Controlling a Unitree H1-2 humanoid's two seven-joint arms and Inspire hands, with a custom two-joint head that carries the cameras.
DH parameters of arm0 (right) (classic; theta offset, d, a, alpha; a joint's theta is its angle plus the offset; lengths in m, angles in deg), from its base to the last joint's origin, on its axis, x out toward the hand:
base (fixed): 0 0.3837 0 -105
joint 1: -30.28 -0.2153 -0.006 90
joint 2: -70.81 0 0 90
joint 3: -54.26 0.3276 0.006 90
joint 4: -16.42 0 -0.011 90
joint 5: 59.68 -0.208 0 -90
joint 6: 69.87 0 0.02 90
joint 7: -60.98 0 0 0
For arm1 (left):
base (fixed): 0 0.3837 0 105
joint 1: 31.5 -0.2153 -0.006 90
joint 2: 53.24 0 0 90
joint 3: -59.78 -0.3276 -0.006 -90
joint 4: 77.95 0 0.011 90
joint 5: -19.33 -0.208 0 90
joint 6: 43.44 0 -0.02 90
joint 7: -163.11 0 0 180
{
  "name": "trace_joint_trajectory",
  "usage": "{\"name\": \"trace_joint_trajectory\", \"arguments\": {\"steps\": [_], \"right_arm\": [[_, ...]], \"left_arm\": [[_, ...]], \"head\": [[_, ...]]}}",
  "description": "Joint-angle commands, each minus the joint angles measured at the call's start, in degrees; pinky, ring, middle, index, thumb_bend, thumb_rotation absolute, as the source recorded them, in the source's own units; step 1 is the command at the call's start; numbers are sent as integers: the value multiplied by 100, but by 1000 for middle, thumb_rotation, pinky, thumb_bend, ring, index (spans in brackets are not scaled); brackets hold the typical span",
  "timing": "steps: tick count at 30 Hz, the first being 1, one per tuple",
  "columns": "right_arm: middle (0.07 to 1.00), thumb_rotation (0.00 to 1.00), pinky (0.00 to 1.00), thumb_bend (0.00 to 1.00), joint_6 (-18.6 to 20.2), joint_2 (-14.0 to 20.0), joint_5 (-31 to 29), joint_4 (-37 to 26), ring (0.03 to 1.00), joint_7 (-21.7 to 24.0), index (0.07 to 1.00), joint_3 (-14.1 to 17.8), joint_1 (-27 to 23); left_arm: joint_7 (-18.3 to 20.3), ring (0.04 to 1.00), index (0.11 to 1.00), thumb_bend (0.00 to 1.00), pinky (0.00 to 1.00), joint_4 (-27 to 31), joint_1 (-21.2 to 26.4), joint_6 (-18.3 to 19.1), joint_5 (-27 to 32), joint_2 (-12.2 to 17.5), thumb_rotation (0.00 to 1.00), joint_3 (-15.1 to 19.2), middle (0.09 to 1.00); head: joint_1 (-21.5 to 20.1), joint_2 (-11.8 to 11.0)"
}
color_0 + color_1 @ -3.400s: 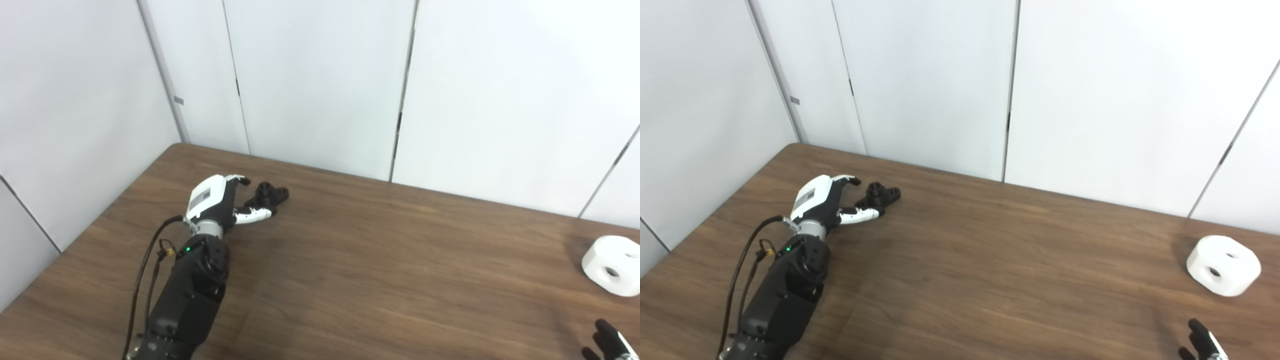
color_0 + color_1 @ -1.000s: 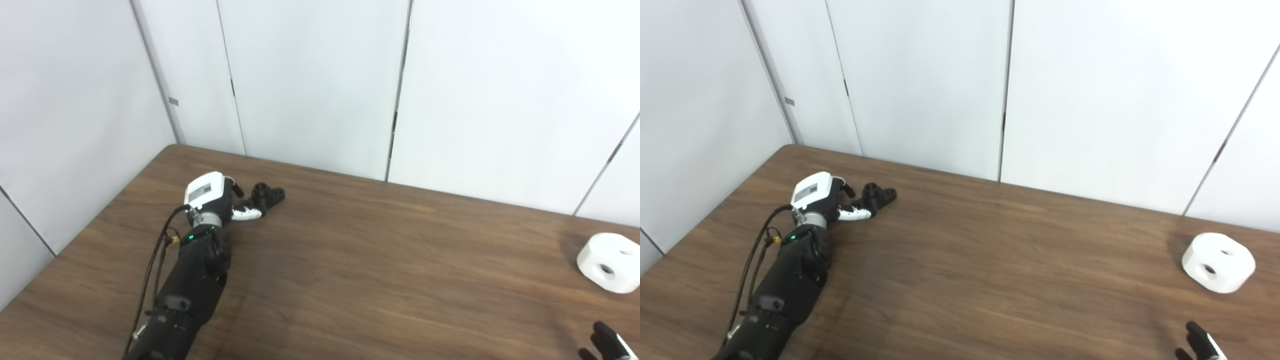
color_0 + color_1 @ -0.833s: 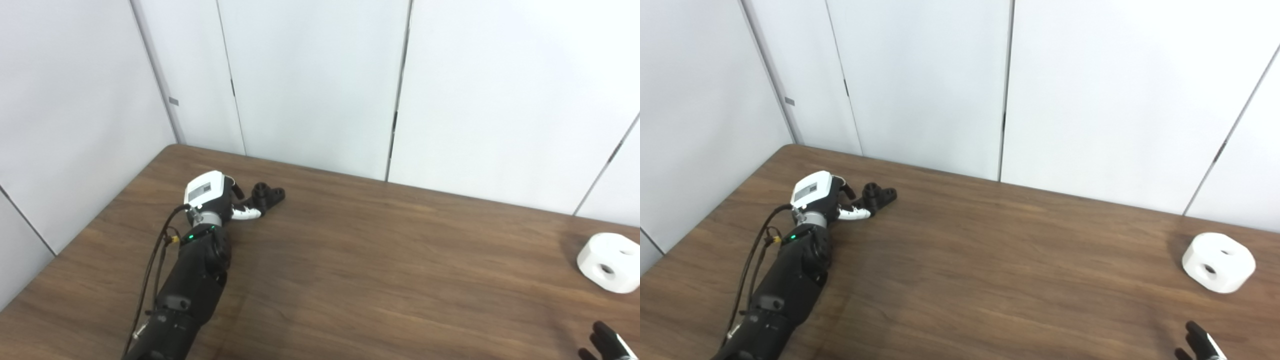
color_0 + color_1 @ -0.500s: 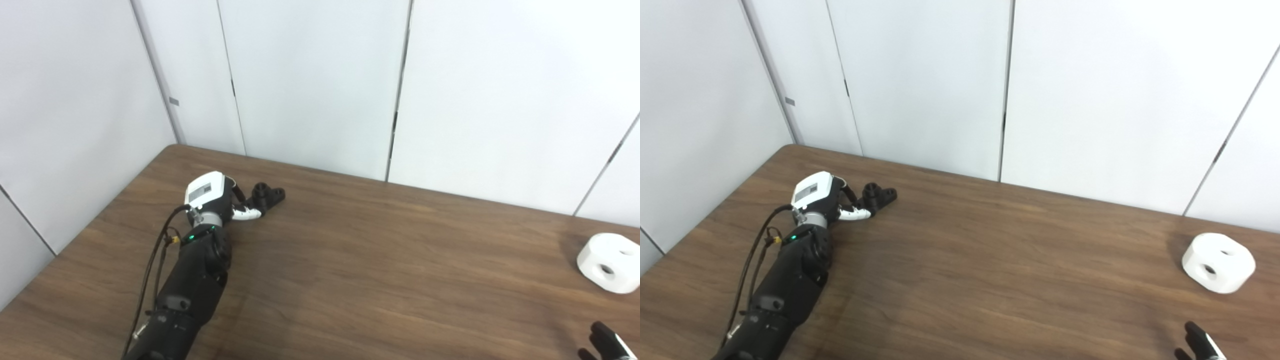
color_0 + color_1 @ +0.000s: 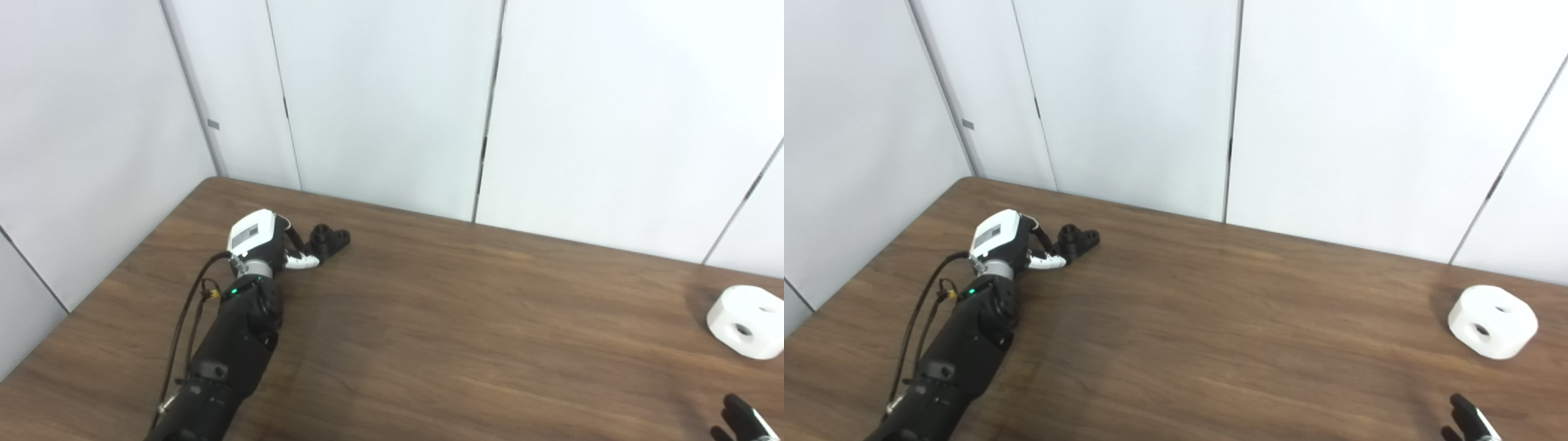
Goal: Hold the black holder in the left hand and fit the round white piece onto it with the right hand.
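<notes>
Left eye view puts the black holder (image 5: 329, 238) on the brown table (image 5: 465, 318) near its far left corner, with the left hand (image 5: 264, 241) right against the holder's near side. The fingers (image 5: 293, 234) curl toward the holder and the white-tipped thumb (image 5: 300, 262) lies along its near edge. Whether they have actually closed on it cannot be told, since the contact is small and dark against dark. The holder still sits on the table, so the step in hand looks like taking hold of it.

To do that well, the fingers should wrap the holder's body on the side facing the hand, leaving the two raised sockets at its far end uncovered, because that is probably where the other part must seat. A firm wrap before lifting matters: the holder is small and could skid away toward the wall if only nudged.

Well apart from the holder, by the table's right edge, lies the round white piece (image 5: 1492, 321), holes showing in its top and side. Only dark fingertips of the right hand (image 5: 1469, 421) show at the lower right corner, nearer than the white piece and clear of it; its fingers' state cannot be told.
</notes>
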Motion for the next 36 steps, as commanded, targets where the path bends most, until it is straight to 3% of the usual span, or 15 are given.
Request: {"name": "trace_joint_trajectory", "arguments": {"steps": [1, 9, 16, 23, 29, 36], "right_arm": [[959, 988, 973, 777, -20, -126, -7, 576, 991, 17, 898, -95, 286], [956, 987, 995, 783, -32, -156, 28, 611, 996, -13, 897, -113, 260], [946, 986, 978, 767, 7, -207, 70, 551, 984, -69, 890, -125, 282], [944, 980, 981, 787, 44, -225, 122, 524, 978, -105, 892, -153, 291], [957, 993, 1000, 765, -5, -223, 132, 524, 990, -89, 903, -170, 290], [960, 994, 1000, 759, 8, -223, 120, 516, 997, -68, 906, -197, 278]], "left_arm": [[55, 887, 485, 518, 799, 22, 3, -112, 180, 72, 51, -126, 813], [-88, 904, 487, 516, 878, -24, -17, -177, 364, 246, 50, -402, 827], [-228, 916, 489, 514, 955, 112, -200, -636, 697, 349, 49, -434, 827], [67, 953, 490, 512, 1000, 742, -554, -696, 641, 562, 55, -717, 865], [167, 955, 489, 512, 1000, 1280, -877, -648, 744, 523, 56, -710, 865], [-49, 935, 488, 515, 1000, 1909, -1378, -1027, 611, 424, 52, -829, 849]], "head": [[6, 7], [-40, 6], [-105, 18], [-161, 20], [-190, 24], [-220, 26]]}}
